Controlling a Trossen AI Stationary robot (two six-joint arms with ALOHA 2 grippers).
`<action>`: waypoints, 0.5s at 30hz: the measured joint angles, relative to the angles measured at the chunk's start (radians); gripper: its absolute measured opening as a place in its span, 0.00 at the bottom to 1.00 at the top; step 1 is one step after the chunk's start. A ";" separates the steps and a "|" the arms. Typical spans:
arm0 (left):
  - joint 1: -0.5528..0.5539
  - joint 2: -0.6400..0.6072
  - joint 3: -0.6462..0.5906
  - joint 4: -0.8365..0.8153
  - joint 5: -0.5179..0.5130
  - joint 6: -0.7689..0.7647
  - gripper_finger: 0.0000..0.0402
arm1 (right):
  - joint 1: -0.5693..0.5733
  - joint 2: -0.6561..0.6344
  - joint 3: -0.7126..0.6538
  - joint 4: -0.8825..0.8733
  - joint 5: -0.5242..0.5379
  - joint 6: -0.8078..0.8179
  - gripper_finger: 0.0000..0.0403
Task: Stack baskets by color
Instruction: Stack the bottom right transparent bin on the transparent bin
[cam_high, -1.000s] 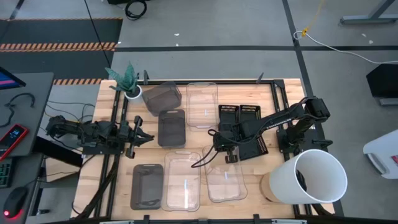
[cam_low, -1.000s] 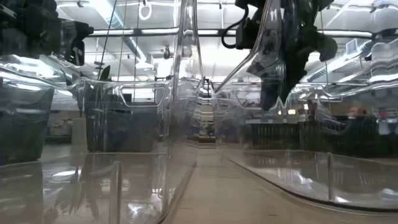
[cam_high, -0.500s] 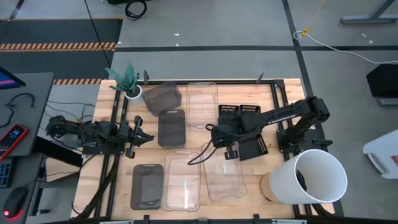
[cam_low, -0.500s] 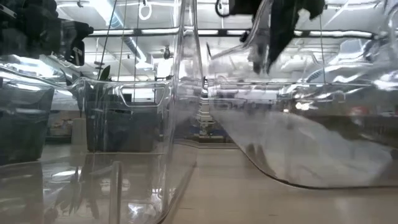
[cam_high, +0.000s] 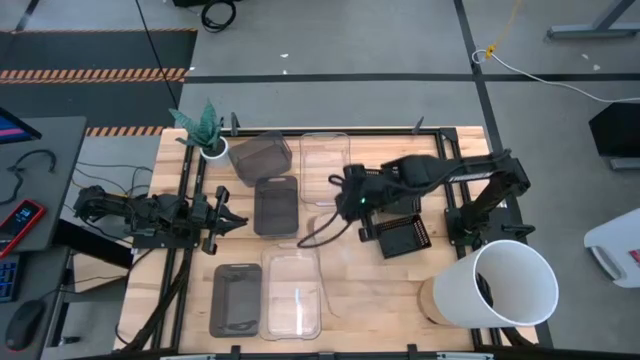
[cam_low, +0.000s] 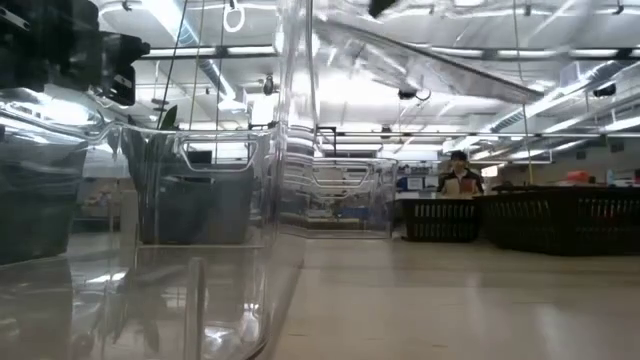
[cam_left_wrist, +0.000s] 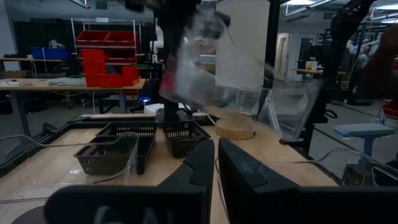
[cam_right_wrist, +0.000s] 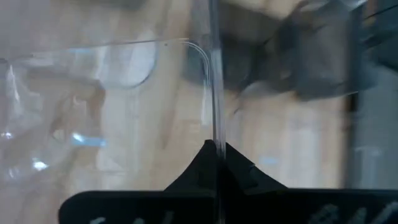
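Nearest your edge of the table, one clear basket (cam_high: 294, 294) sits beside a grey basket (cam_high: 237, 298), neither stacked. Mid-table, your right gripper (cam_high: 350, 204) is pinched on the wall of a lifted clear basket (cam_high: 322, 222), so that's your move underway. Further back, two grey baskets (cam_high: 277, 205), another clear one and the black baskets (cam_high: 404, 236) wait. Left gripper (cam_high: 222, 218) idles clenched, empty. No readable labels anywhere.
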 joint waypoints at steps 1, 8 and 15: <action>0.000 0.000 0.000 0.000 0.000 0.000 0.08 | -0.011 0.000 0.017 0.005 0.015 -0.021 0.00; 0.000 0.000 0.000 0.000 0.000 0.000 0.08 | -0.130 0.000 0.068 0.102 0.153 -0.120 0.00; 0.000 0.000 0.000 0.000 0.000 0.000 0.07 | -0.276 -0.006 0.067 0.131 0.196 -0.205 0.00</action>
